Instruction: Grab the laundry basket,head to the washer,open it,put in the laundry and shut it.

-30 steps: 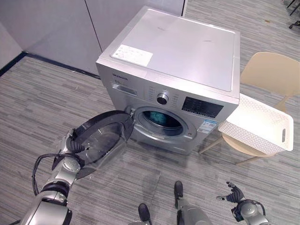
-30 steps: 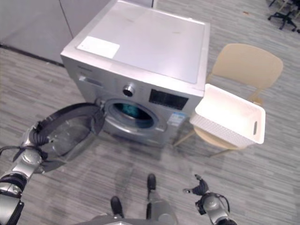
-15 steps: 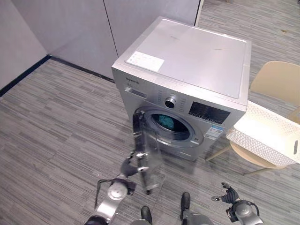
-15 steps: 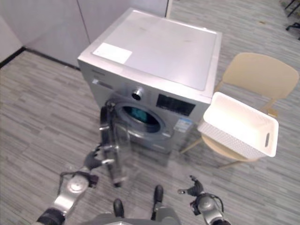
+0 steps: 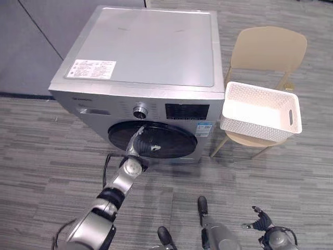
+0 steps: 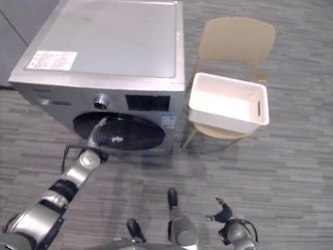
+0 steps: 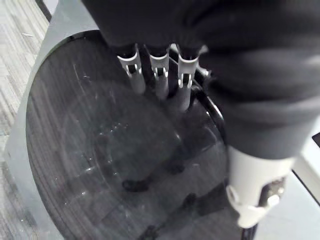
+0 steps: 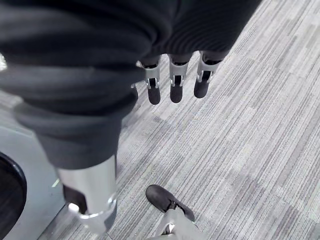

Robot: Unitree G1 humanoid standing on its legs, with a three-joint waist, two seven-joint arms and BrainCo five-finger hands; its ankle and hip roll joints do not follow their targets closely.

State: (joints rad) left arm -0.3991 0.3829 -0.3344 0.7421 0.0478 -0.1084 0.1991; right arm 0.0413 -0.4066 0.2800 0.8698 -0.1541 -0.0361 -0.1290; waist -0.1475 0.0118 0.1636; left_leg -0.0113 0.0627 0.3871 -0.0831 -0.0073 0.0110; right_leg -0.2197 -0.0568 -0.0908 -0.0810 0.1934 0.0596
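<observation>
The task looks nearly finished: the washer's (image 5: 151,57) door (image 5: 156,140) lies flush against its front, apparently shut, and the basket (image 5: 260,112) sits empty on a chair (image 5: 265,49) at the washer's 3 o'clock. Whether laundry is inside cannot be seen. The left hand (image 5: 136,143) reaches up, its straight fingers (image 7: 160,80) pressed flat on the door near its middle. The right hand (image 5: 263,221) hangs low over the floor (image 8: 250,125), fingers relaxed, holding nothing.
</observation>
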